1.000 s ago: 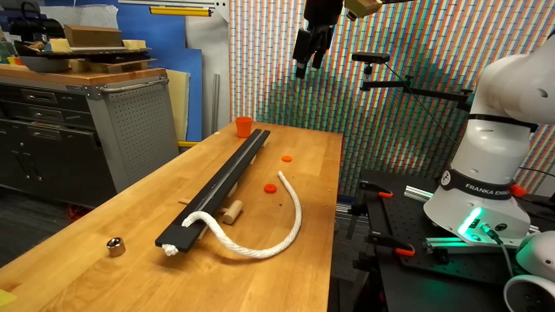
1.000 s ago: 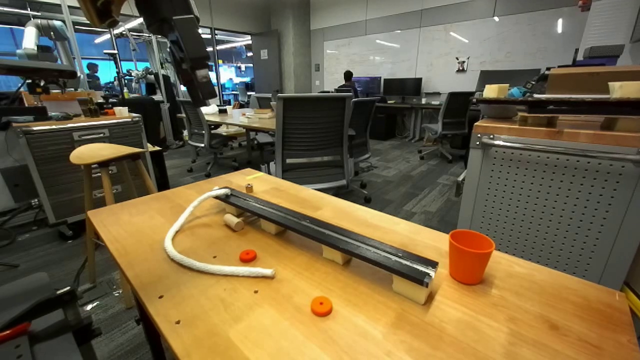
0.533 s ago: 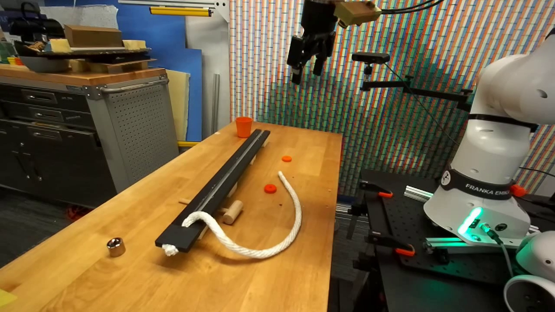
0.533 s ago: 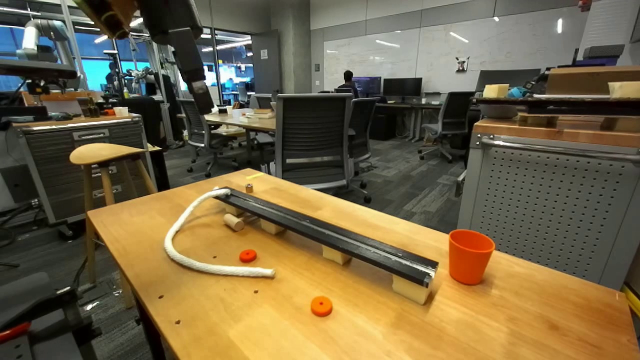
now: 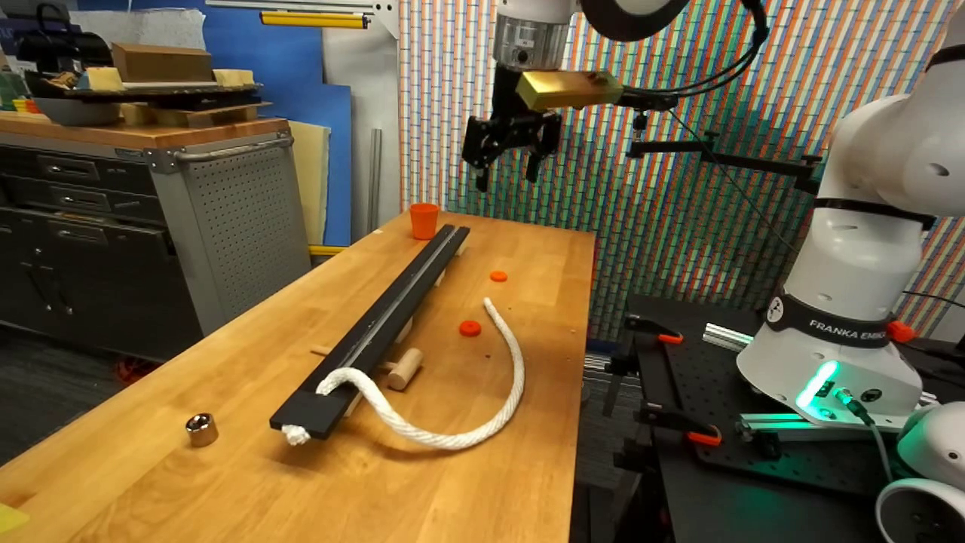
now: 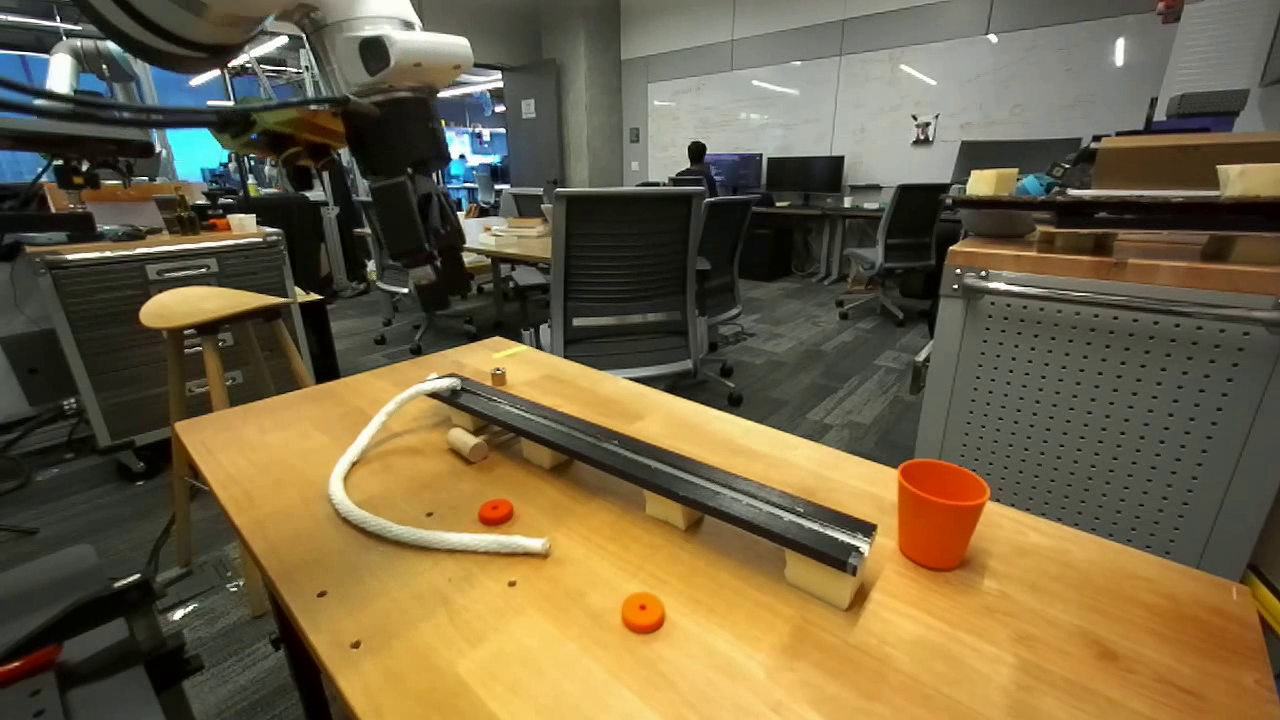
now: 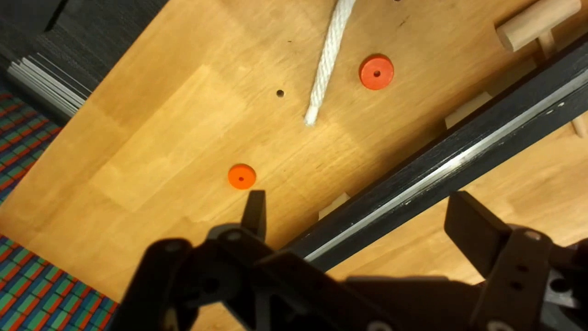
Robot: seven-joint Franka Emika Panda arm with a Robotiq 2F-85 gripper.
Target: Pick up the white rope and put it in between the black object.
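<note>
In an exterior view, gripper hangs well above the table, jaws spread wide. White rope: one end pokes out at the near end of the black rail, the rest arches to the right and lies curved on the table, free end pointing far, right of the red disc. Orange cup upright, just left of the rail's far end

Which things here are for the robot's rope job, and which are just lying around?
For the job:
thick cream-white rope
long black grooved rail
open black two-fingered claw
pale blocks propping up the rail

Just lying around:
orange tapered cup
round red disc
round orange disc
pale wooden mallet
small shiny metal cylinder
</note>
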